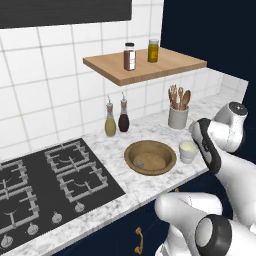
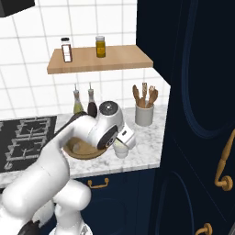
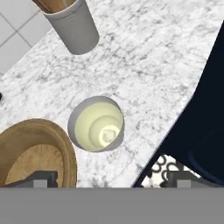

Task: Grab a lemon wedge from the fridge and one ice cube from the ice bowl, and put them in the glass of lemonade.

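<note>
While the arm leans over the counter:
Left base view: glass of lemonade (image 1: 188,150) upright, mouth up, just right of the ice bowl (image 1: 150,157); ice cube (image 1: 140,163) lies inside the bowl.
Right base view: jar (image 2: 100,46) label unreadable.
Hand view: gripper (image 3: 109,179) fingers wide apart, holding nothing, above glass and bowl.

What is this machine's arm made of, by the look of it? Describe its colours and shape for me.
The arm is built of thick, rounded, glossy white segments, like smooth tubes joined end to end. Dark grey bands and round dark caps mark the joints. No loose cables show. The gripper ends in two small dark grey, blocky finger tips.
</note>
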Tool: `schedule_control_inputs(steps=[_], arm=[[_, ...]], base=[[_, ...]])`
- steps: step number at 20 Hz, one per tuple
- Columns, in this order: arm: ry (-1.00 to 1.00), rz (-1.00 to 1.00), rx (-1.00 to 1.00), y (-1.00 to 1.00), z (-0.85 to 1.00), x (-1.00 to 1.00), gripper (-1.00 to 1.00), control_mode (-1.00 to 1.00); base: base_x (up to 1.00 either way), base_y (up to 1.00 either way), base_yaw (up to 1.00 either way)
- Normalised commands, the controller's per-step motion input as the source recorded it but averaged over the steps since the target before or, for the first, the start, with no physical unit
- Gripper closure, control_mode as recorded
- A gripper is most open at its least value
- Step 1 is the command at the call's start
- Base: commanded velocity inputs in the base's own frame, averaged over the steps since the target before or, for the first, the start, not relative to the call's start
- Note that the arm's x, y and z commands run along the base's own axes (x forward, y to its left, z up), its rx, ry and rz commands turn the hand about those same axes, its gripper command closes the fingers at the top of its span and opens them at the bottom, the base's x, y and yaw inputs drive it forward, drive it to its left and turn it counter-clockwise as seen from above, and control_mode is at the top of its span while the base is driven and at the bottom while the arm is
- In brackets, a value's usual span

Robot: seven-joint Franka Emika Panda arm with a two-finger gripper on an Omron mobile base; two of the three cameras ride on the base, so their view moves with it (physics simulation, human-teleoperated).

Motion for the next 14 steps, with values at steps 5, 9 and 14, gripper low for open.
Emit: schedule_control_inputs(steps=[5,9,14], arm=[[0.03,0.07,0.00,0.59,0.61,-0.87,-1.00,-1.00],[0.06,0.14,-0.05,0.92,0.57,-0.72,-1.00,-1.00],[-0.02,0.05,-0.11,0.73,0.48,-0.87,-1.00,-1.00]], base=[[0.00,0.00,0.00],[0.00,0.00,0.00],[0.00,0.00,0.00]])
